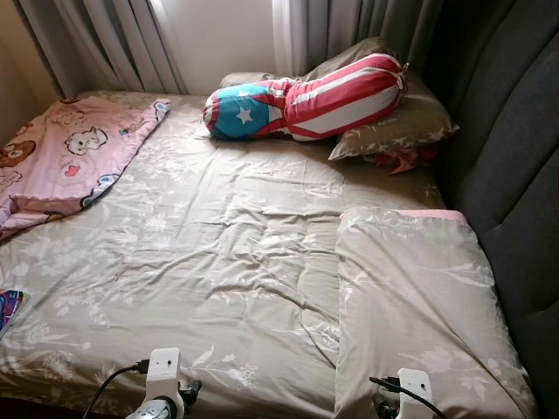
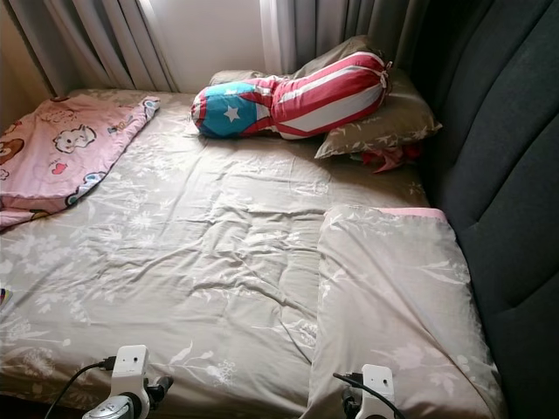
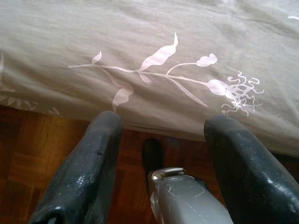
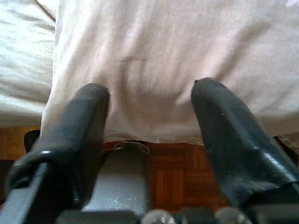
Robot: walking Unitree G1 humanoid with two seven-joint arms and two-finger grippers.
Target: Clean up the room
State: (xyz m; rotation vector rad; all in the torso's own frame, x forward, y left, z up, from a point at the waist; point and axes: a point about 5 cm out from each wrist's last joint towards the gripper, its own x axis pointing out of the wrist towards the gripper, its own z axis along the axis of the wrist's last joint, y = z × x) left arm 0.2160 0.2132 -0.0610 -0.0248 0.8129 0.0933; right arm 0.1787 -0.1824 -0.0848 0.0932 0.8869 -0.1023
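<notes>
With both the left gripper [image 3: 161, 135] and the right gripper [image 4: 149, 114] spread and empty at the bed's [image 1: 227, 262] near edge, the flat pillow [image 1: 419, 305] lies just ahead of the right gripper, which I judge should pinch its near hem squarely.

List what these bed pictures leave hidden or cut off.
- Red item: tucked under the far pillow, so what it is stays unclear in the eye views.
- Colourful thing: cut by the left edge of the left eye view.
- Pink blanket: runs off the same edge.
- Floor: partly blocked by the left gripper fingers.
</notes>
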